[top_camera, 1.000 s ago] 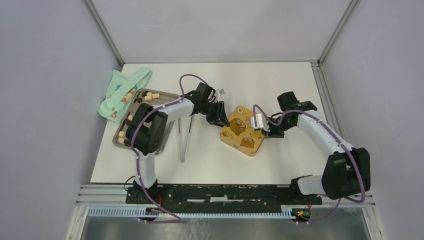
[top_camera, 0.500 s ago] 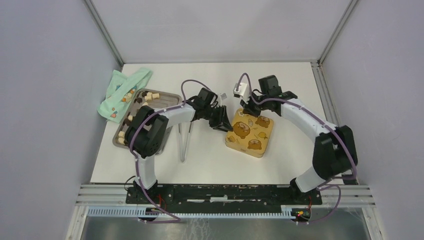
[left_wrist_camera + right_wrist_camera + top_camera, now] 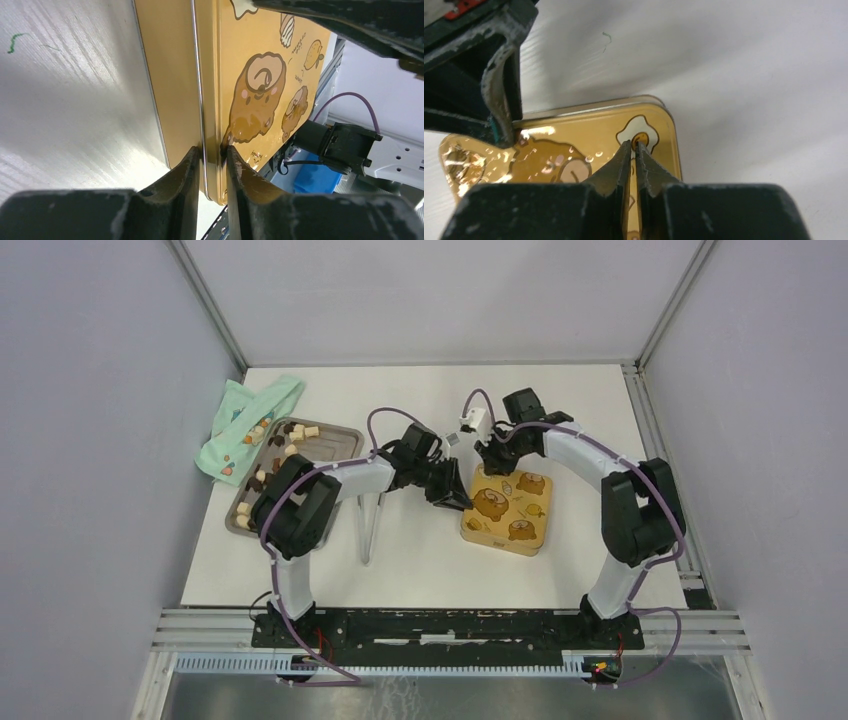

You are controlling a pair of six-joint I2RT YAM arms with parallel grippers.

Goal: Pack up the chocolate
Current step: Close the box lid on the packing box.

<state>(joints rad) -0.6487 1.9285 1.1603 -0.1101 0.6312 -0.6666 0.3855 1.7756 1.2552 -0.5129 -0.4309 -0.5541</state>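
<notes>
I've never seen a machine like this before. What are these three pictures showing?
It is a robot with two arms bolted to a table. The wide picture looks down from above. The other two pictures come from small cameras on each wrist, so you see the fingers up close. On the table are a metal tray of little chocolates, long tweezers, a green bag and a gold tin with bears on its lid, which is on. The left gripper pinches the edge of that lid. The right gripper is shut and empty, with its tips at the lid near a corner.
</notes>
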